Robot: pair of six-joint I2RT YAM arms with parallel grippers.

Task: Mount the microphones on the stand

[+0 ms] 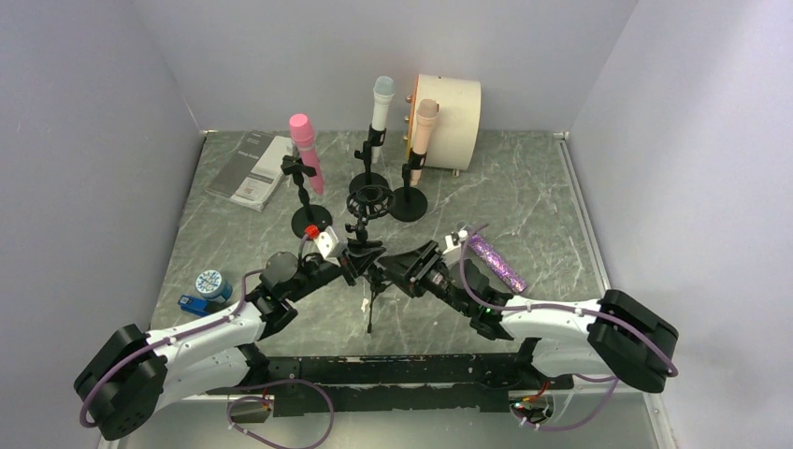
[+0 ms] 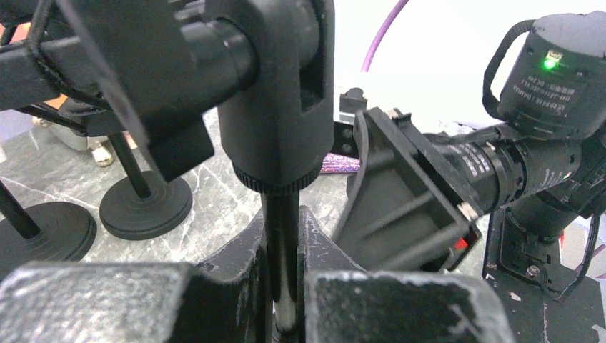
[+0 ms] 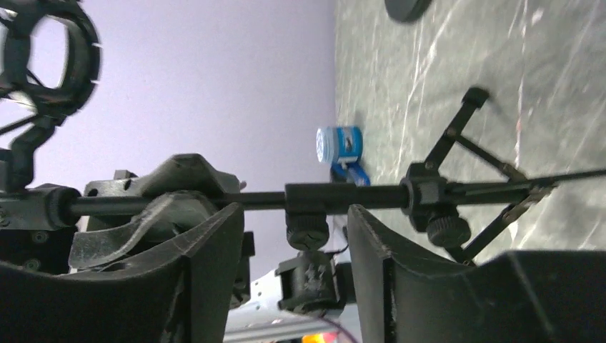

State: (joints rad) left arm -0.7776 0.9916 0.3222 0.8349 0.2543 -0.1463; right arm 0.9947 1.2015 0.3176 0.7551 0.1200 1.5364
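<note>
Left gripper (image 2: 284, 289) clamped on tripod stand (image 2: 280, 229) pole, right gripper (image 3: 294, 236) open
Right fingers (image 3: 207, 271) straddle the pole's knob (image 3: 307, 230), gripping nothing — purple glitter mic (image 1: 496, 263) lies on table (image 1: 547, 201) just beside right gripper; pink mic (image 1: 306, 150), white mic (image 1: 382, 105), peach mic (image 1: 424, 126) held in desk stands (image 1: 409, 202) at back

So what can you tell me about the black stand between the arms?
The stand is black and metal-looking: a thin pole, folding tripod legs, a clamp knob, and a ring-shaped holder on top with no microphone in it. It is near the middle of the table, in front of three stands holding microphones. The left claw is shut on its pole; the right claw is open at the pole's knob.
</note>
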